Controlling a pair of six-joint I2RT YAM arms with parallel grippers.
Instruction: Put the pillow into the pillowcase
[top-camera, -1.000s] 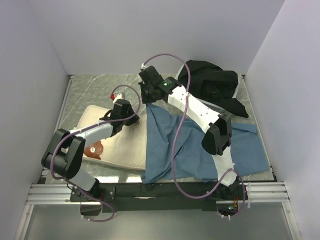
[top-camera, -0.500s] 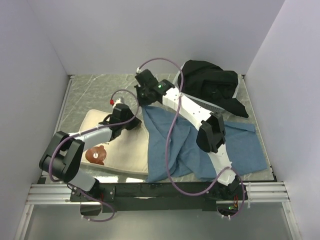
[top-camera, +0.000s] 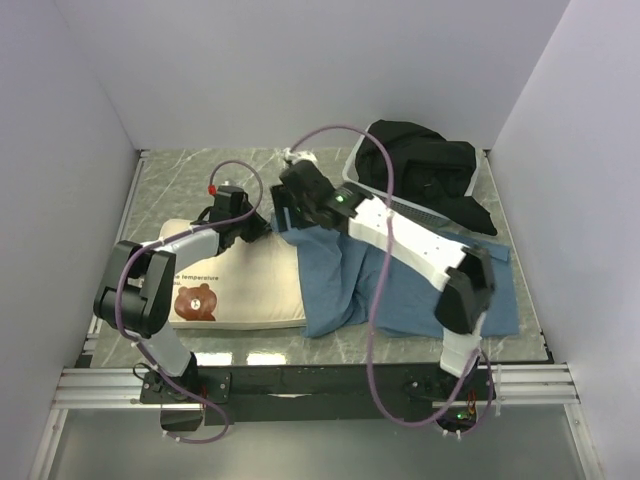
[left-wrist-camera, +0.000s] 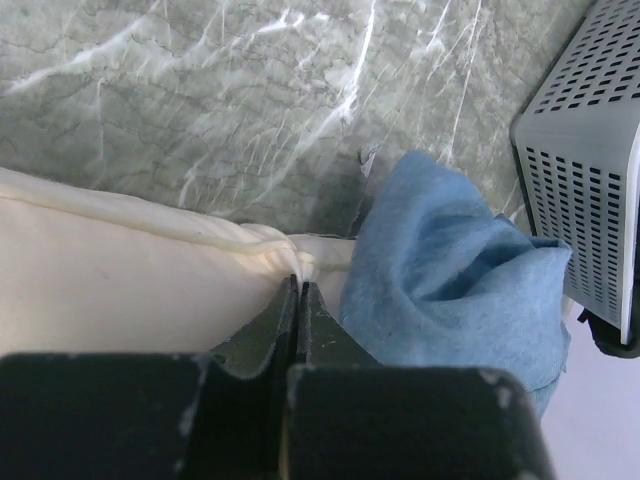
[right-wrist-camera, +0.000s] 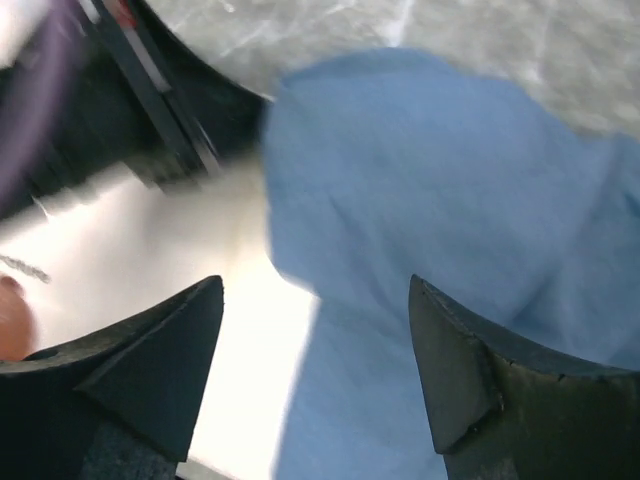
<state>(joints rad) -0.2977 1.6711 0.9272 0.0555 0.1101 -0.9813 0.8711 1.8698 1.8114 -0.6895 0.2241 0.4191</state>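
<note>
The cream pillow (top-camera: 235, 285) lies flat at the left with its brown bear print facing up. My left gripper (top-camera: 260, 232) is shut on the seam of the pillow's far right corner (left-wrist-camera: 298, 262). The dusty-blue pillowcase (top-camera: 400, 285) is spread to the right, its bunched edge (left-wrist-camera: 450, 270) touching that corner. My right gripper (top-camera: 284, 222) hovers open just above where pillowcase (right-wrist-camera: 450, 200) meets pillow (right-wrist-camera: 200, 260), with nothing between its fingers (right-wrist-camera: 165, 365).
A white perforated basket (left-wrist-camera: 590, 190) holding black cloth (top-camera: 425, 170) stands at the back right, close behind the pillowcase. White walls close in the grey marble table (top-camera: 180, 180) on three sides. The left gripper's body (right-wrist-camera: 140, 110) sits close beside the right one.
My right gripper has opened and let go of the pillowcase, which dropped flat. The pillow has settled flat with the bear showing. The left gripper keeps its hold on the corner.
</note>
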